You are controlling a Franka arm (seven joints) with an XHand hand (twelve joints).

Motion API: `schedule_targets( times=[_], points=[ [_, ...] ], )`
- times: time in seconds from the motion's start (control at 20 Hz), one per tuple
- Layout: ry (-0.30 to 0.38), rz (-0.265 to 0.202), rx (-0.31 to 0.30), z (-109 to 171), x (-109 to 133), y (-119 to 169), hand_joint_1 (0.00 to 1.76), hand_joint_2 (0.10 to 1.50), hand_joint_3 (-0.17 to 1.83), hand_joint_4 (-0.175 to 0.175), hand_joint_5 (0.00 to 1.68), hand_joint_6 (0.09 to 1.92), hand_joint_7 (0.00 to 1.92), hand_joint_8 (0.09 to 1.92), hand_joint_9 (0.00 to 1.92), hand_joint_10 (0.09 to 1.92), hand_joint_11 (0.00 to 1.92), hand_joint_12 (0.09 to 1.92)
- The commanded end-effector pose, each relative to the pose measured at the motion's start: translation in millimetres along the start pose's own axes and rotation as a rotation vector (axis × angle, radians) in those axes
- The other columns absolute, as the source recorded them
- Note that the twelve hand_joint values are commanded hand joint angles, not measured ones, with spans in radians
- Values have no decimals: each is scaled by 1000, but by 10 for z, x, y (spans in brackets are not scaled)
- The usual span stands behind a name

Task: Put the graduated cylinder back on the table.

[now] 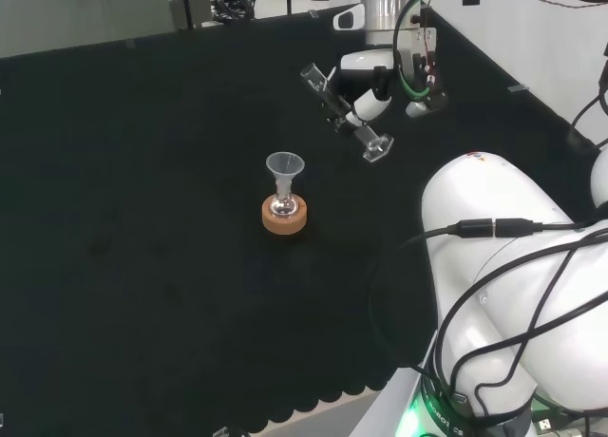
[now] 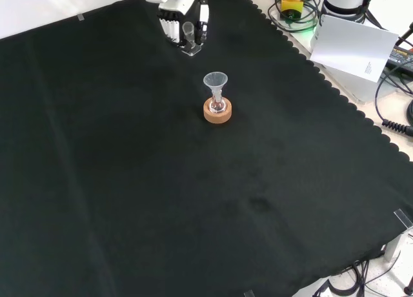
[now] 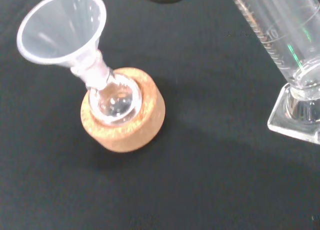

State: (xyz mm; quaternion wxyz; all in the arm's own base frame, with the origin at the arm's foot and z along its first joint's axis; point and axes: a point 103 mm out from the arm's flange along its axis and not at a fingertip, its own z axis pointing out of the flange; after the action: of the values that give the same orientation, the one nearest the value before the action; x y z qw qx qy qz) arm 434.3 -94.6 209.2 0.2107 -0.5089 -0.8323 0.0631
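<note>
**Cylinder in hand, tilted above the cloth, not yet set down**

Nearest my wrist camera is the graduated cylinder: its clear, marked tube and hexagonal foot loom large at the frame's edge. From the head view I judge it is off the table, tilted, with the foot lower and toward the arm's links and the open mouth higher and farther away. The hand has its fingers curled round the tube's middle, so I read it as gripping the cylinder. In the front view the hand sits at the top of the cloth with the cylinder hanging below it, foot close to the black cloth; I cannot tell from there whether the foot touches.

Moving outward, a small round flask sits in a cork ring with a clear funnel in its neck. In the head view it stands near the hand, to its lower left; the two are apart.

As I judge it, the carry is under way. Left to do: bring the cylinder upright, lower the foot flat onto bare cloth away from the flask, and release the fingers. A tilted foot could tip the cylinder on release.
</note>
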Motion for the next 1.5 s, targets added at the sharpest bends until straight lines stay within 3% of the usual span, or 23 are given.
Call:
schedule_targets(
  times=[0.05,0.35,0.75,1.05,1.4,1.5],
  points=[
    [42,-29,-56,20,-73,254,1395,1047,1,-175,1057,854,988,972,1223,667,1223,779],
    [111,-42,-158,82,-215,494,1395,1047,1,-175,1056,855,986,974,1222,669,1223,779],
    [217,-62,-226,213,-376,855,1395,1048,1,-175,1054,859,985,977,1219,673,1221,780],
    [258,-77,-263,299,-450,1087,1394,1049,1,-175,1052,862,980,982,1218,676,1219,781],
    [287,-105,-367,342,-434,1294,1394,1051,1,-175,1048,868,976,988,1214,681,1216,782],
    [292,-111,-371,354,-436,1356,1393,1054,1,-175,1041,879,968,998,1207,696,1211,787]
  ],
)
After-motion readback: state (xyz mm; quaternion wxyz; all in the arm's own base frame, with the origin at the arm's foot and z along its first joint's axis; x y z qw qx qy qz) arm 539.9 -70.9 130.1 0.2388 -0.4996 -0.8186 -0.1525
